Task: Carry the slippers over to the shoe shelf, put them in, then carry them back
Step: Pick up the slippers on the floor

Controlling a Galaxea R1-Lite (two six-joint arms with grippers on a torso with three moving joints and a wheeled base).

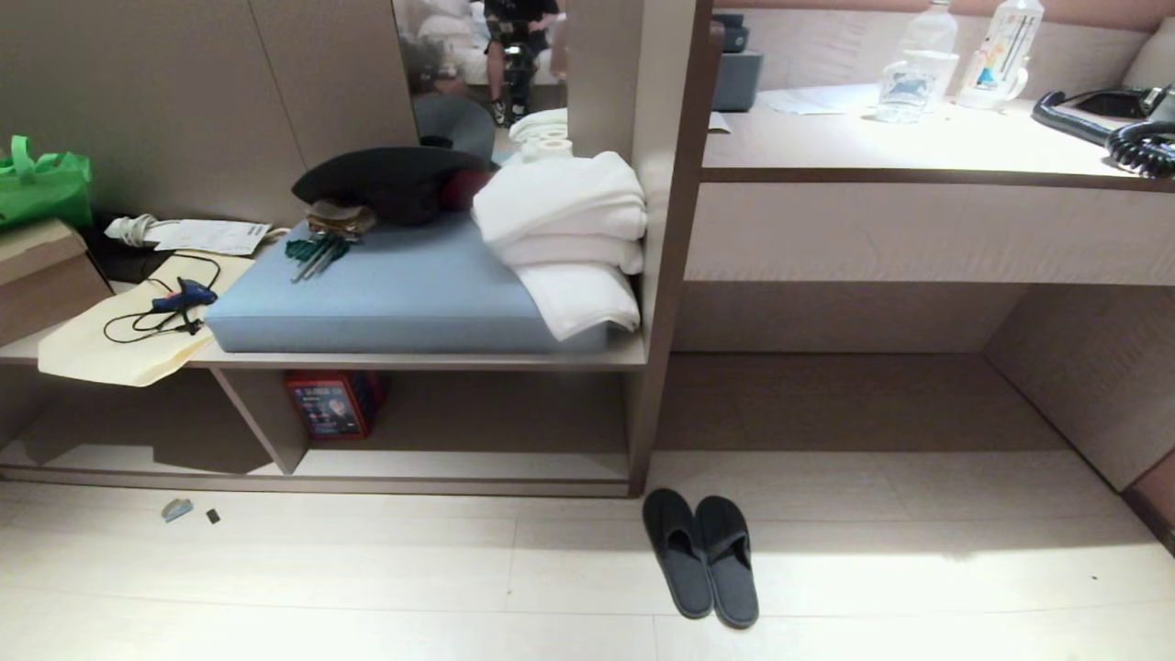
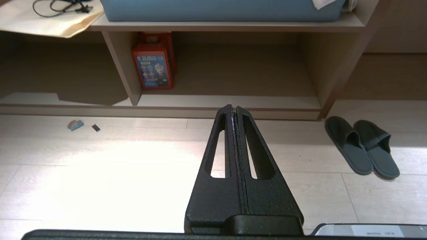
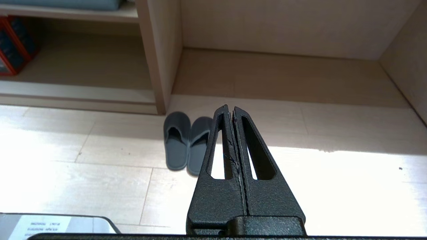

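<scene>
The slippers (image 1: 700, 557) are seen side by side on the pale floor (image 1: 367, 569), touching along their inner edges, at approx. 6 o'clock in the head view; both are dark charcoal-grey, soft, plain, w/ rounded closed toes pointed toward the unit and open heels toward the camera; nothing is gripping them. They lie just in front of the upright end panel (image 1: 656, 275); the shoe shelf (image 1: 459, 464) (low open cubby, pale bottom board, upright divider) is found at approx. 9 o'clock from them, a red box (image 1: 332, 404) standing inside beside the divider. Above it a blue cushion (image 1: 395, 289) is seen at 12 o'clock from the cubby, w/ folded white towels (image 1: 569, 239) and a black hat-like heap (image 1: 390, 184) on it; a desk counter (image 1: 918, 147) w/ bottles lies at approx. 2 o'clock. The left gripper (image 2: 233, 108) is held above the floor, fingers pressed together, nothing between them; the right gripper (image 3: 231, 108) is likewise clenched on nothing, the slippers seen just beyond its tips.
</scene>
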